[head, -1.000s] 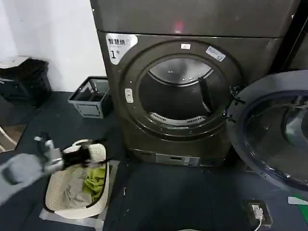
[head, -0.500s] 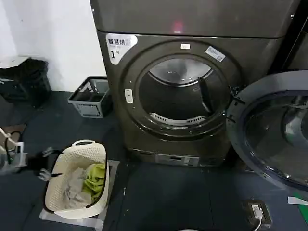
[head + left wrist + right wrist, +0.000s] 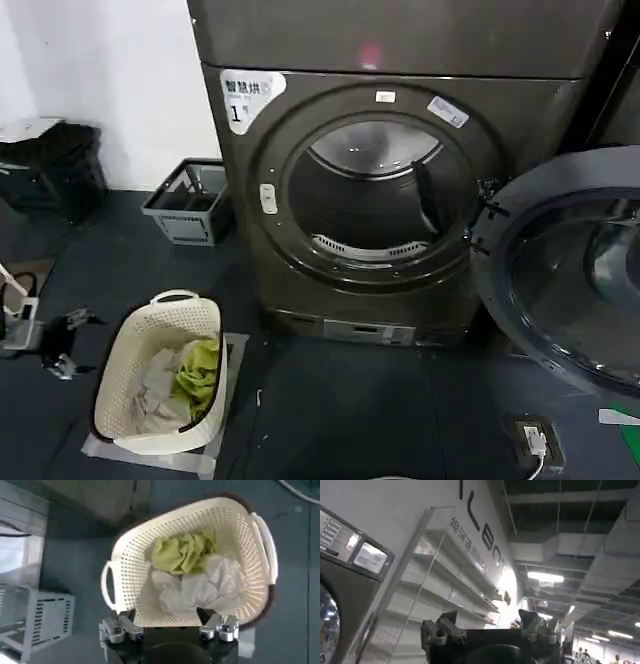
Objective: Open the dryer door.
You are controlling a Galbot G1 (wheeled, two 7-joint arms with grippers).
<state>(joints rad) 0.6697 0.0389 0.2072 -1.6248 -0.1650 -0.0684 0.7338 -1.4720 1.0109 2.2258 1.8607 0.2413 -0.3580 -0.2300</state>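
One dryer door (image 3: 565,275) swung open at right of frame; dryer (image 3: 385,190) drum exposed; left pincer (image 3: 62,345) wide, lower left, beside basket (image 3: 165,375); right pincer (image 3: 490,630) wide, empty.

My left gripper (image 3: 169,629) has a rounded black body and two stubby fingers (image 3: 121,629) with bare silver metal joints and black tips, each fixed by a dark round screw. My right gripper (image 3: 490,630) is built the same: black housing, grey metal finger joints with screw heads, and black fingertips. From my head, the left gripper (image 3: 62,345) looks black with silvery joints and dark tips.
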